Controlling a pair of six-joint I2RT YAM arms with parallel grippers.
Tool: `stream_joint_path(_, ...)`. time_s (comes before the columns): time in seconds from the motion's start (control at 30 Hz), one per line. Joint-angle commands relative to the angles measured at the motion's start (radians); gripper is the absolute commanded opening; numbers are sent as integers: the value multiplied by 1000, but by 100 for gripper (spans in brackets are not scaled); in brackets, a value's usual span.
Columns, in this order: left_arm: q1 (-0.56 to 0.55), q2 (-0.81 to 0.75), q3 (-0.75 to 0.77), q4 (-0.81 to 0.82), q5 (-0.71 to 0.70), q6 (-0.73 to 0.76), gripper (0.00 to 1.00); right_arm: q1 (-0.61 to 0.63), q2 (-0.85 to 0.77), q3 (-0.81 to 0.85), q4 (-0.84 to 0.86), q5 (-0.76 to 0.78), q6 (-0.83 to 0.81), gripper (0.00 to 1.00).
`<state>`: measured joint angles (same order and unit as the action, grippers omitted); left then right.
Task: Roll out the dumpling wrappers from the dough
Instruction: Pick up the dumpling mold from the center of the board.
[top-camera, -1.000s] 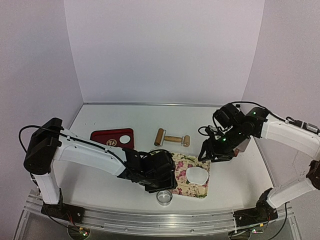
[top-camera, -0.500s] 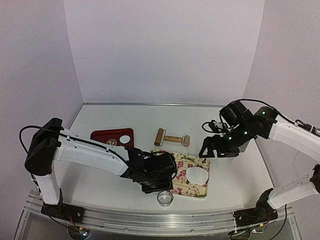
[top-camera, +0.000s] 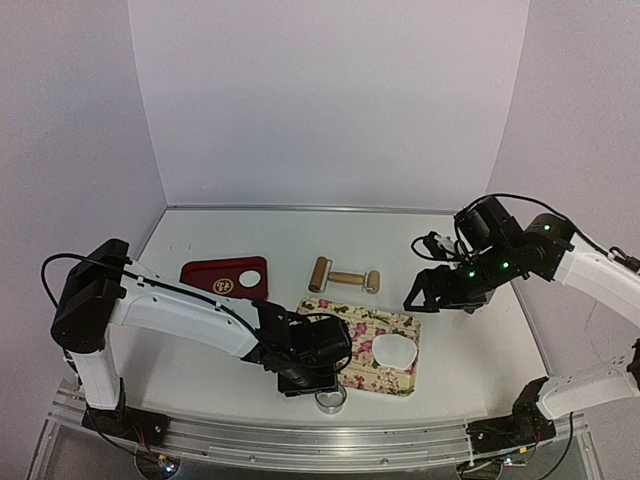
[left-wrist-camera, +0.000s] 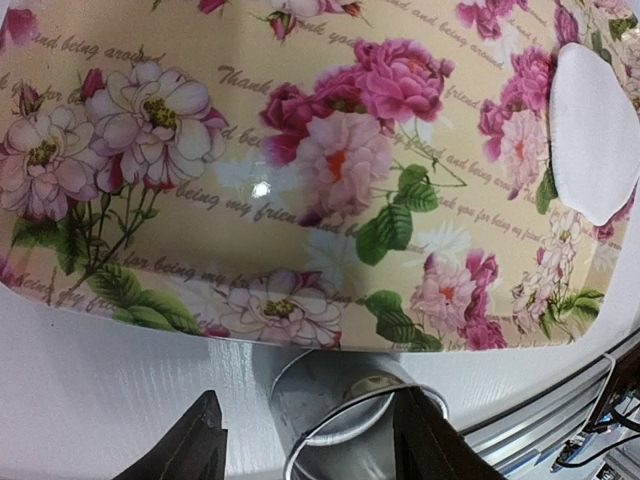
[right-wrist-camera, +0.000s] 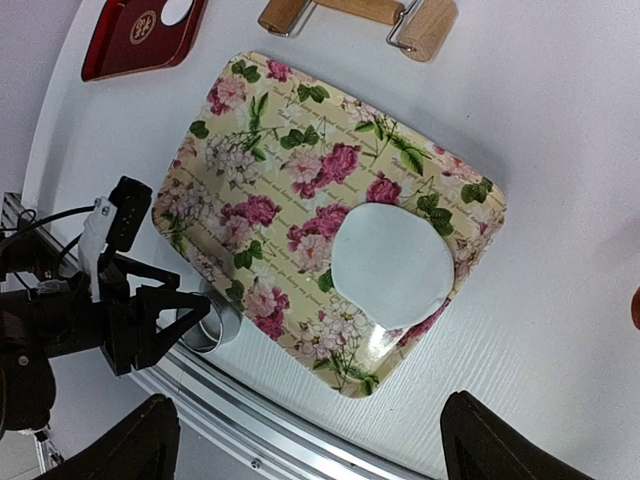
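White table top (top-camera: 250, 235) enclosed on three sides by plain, pale lilac panels: back wall (top-camera: 320, 100), left wall (top-camera: 70, 130), right wall (top-camera: 590, 90). An aluminium rail (top-camera: 300, 447) edges the near side. Lighting is even, apparently diffuse, with soft shadows.

white table (top-camera: 470, 350), floral tray (right-wrist-camera: 290, 190), red tray (top-camera: 212, 277), roller (top-camera: 345, 276), ring (top-camera: 331, 401)

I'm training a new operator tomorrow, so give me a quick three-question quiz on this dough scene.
1. True or false: the dough lies on the floral tray.
2. What does the left gripper straddle? A roller, B ring cutter, C red tray.
3. Fill in: the right gripper has its jaws ____.

Key: 1 true; 2 B; 3 open.
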<state>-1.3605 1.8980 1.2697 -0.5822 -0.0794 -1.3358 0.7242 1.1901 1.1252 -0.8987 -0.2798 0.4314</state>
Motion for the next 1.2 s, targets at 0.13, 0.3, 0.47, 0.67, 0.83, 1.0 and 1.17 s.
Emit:
stream_joint_path(0.13, -4, 39, 40, -43, -10, -15, 41, -3, -66, -26, 12, 15, 19, 39)
stream_joint_path(0.3, -4, 92, 88, -48, 2, 20, 28, -3, -76, -39, 16, 0, 38, 8)
stream_joint_path(0.47, -3, 119, 129, -75, -5, 25, 9, -3, -83, -39, 16, -5, 36, 0)
stream_joint_path(0.67, -8, 114, 172, -98, -32, 23, 0, -3, -90, -42, 16, 0, 46, 0)
stream_joint_path(0.83, -27, 118, 243, -157, -57, 10, 0, -3, -89, -49, 17, -9, 40, 0)
stream_joint_path(1.0, -63, 121, 324, -219, -80, -50, 0, -3, -89, -63, 15, -30, 33, 0)
stream_joint_path(1.17, -70, 127, 375, -218, -81, -77, 0, -2, -100, -64, 16, -50, 26, 0)
